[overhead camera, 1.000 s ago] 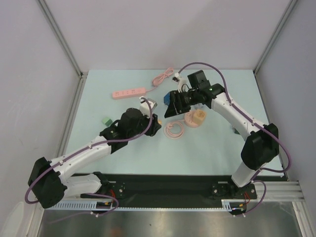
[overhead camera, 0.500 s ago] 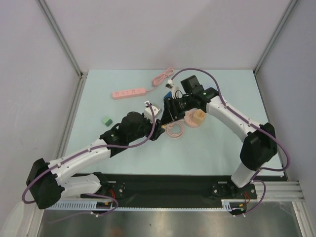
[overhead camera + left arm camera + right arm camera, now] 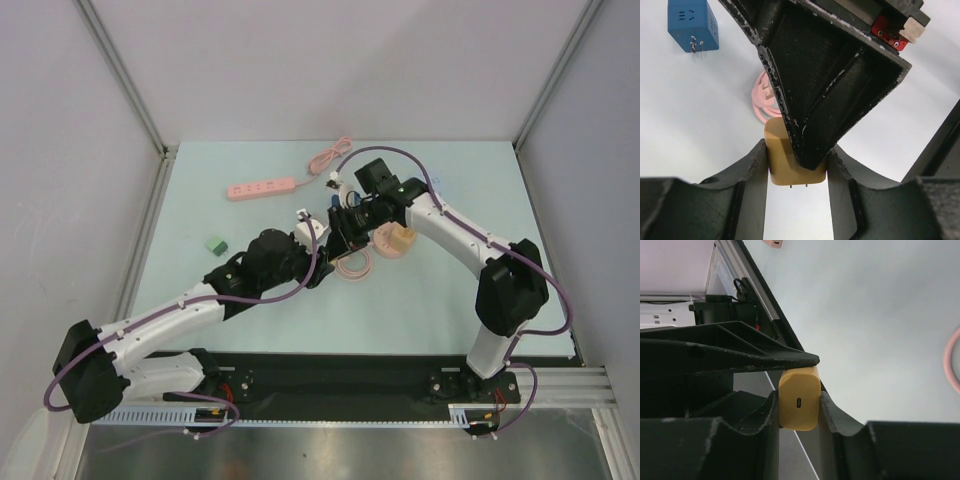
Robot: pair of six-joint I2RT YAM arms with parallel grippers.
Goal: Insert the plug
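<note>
The plug [image 3: 785, 167] is a small yellow charger block with two thin prongs showing at its lower end. My left gripper [image 3: 797, 161] is shut on its two sides. In the right wrist view the same plug [image 3: 799, 390] shows its port face, and my right gripper [image 3: 798, 401] has both fingers pressed against it. The two grippers meet above the table's middle, left gripper [image 3: 316, 243] and right gripper [image 3: 338, 226] tip to tip. The pink power strip [image 3: 261, 187] lies at the back left, apart from both arms.
A blue plug block [image 3: 692, 25] lies on the table near a coiled pink cable [image 3: 352, 264]. A peach round object [image 3: 397, 240] sits right of the grippers. A green cube [image 3: 214, 244] lies at the left. The strip's pink cord [image 3: 326, 160] runs toward the back.
The left arm carried the plug to the right and the right arm swung left to meet it. The right fingers have closed in on the plug.
</note>
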